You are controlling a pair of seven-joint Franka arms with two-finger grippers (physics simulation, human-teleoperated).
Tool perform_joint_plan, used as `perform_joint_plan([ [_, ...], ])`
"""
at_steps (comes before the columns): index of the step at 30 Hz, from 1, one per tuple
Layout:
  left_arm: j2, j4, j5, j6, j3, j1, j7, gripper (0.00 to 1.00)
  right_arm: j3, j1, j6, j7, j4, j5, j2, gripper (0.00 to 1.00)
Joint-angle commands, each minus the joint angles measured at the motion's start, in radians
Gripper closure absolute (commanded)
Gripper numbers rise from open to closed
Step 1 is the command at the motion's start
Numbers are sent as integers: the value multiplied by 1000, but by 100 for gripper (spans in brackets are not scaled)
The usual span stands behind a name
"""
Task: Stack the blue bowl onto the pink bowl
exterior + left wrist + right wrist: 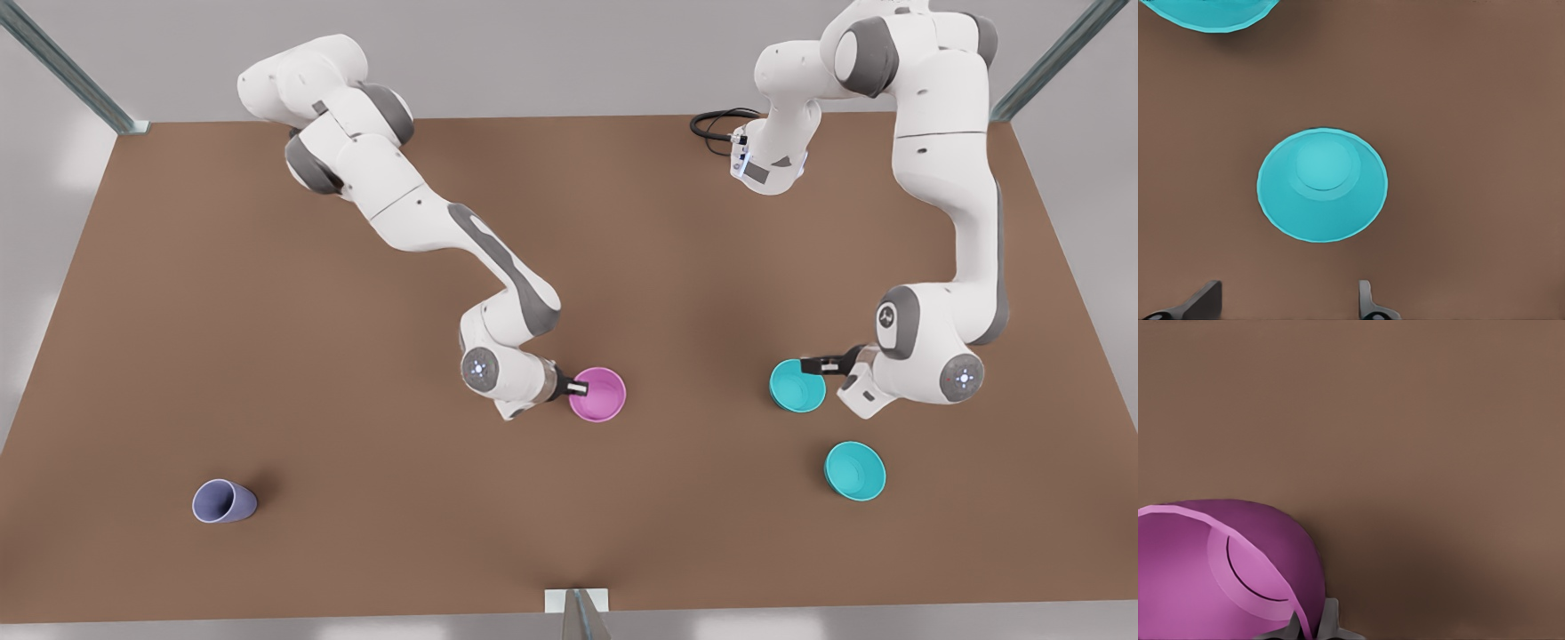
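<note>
Below spread left gripper [1288, 303] fingers: blue bowl [1322, 185], ungrasped. Right gripper [580, 388] pinches pink bowl [597, 394] rim. Thin-rim grip could slip, tipping it.

You have the pink bowl [597, 394] upright on the brown table just right of the front view's centre, magenta and plain. Two matching turquoise bowls sit at the right: one blue bowl [797, 386] level with it, the other [854, 471] lower right.
</note>
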Motion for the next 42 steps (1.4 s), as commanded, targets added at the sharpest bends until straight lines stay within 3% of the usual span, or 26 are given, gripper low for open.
perform_joint_plan([
  [1, 30, -6, -26, 142, 9, 18, 202, 0, -6, 7, 33, 550, 7, -3, 5, 79],
  [2, 35, -61, -25, 222, 9, 18, 216, 0, -6, 9, 33, 547, 8, -4, 6, 31],
  [3, 35, -115, -26, 280, 10, 18, 309, 0, -6, 10, 33, 542, 8, -4, 8, 0],
  [7, 48, -121, -51, 306, 32, 27, 392, 0, -9, 1, 3, 537, 8, -4, -21, 0],
  [10, 50, -196, -61, 332, 30, 25, 392, 0, -21, -80, -239, 547, 12, -7, -127, 0],
  [12, 50, -210, -63, 332, 32, 25, 392, 0, -55, -168, -519, 502, 13, -101, -224, 0],
  [14, 50, -209, -78, 361, 32, 25, 385, 0, -64, -350, -846, 220, 67, -168, -227, 0],
  [17, 48, -209, -80, 363, 32, 25, 379, 0, -67, -626, -975, -424, 61, -420, -247, 0],
  [18, 48, -209, -114, 363, 30, 24, 363, 0, -73, -640, -1029, -564, 67, -535, -250, 0],
  [19, 52, -210, -160, 361, 25, 24, 348, 13, -72, -685, -1072, -621, 79, -560, -336, 0],
  [20, 52, -210, -169, 358, 22, 22, 331, 39, -69, -696, -1145, -659, 110, -580, -452, 0],
  [21, 52, -210, -169, 357, 19, 22, 325, 49, -70, -688, -1219, -665, 129, -581, -505, 0],
  [22, 52, -210, -170, 354, 19, 21, 316, 54, -58, -668, -1333, -665, 258, -581, -528, 0],
  [24, 52, -210, -172, 354, 18, 19, 313, 63, -41, -646, -1345, -668, 274, -627, -641, 0],
  [27, 50, -210, -172, 351, 18, 19, 299, 75, -21, -650, -1209, -665, 38, -630, -833, 0],
  [28, 50, -210, -172, 349, 18, 19, 294, 79, -21, -650, -1207, -667, 31, -626, -836, 0],
  [32, 4, -170, -172, 288, -28, -56, 37, 79, -21, -657, -1207, -662, 31, -618, -838, 0],
  [35, 75, 95, -178, 113, -50, -258, -517, 79, -21, -657, -1215, -664, 30, -618, -836, 0],
  [39, 177, 273, -230, 76, -234, -300, -1036, 79, -21, -657, -1215, -664, 30, -618, -836, 0],
  [42, 324, 514, -227, 81, -235, -337, -1148, 79, -20, -662, -1216, -665, 30, -616, -836, 0],
])
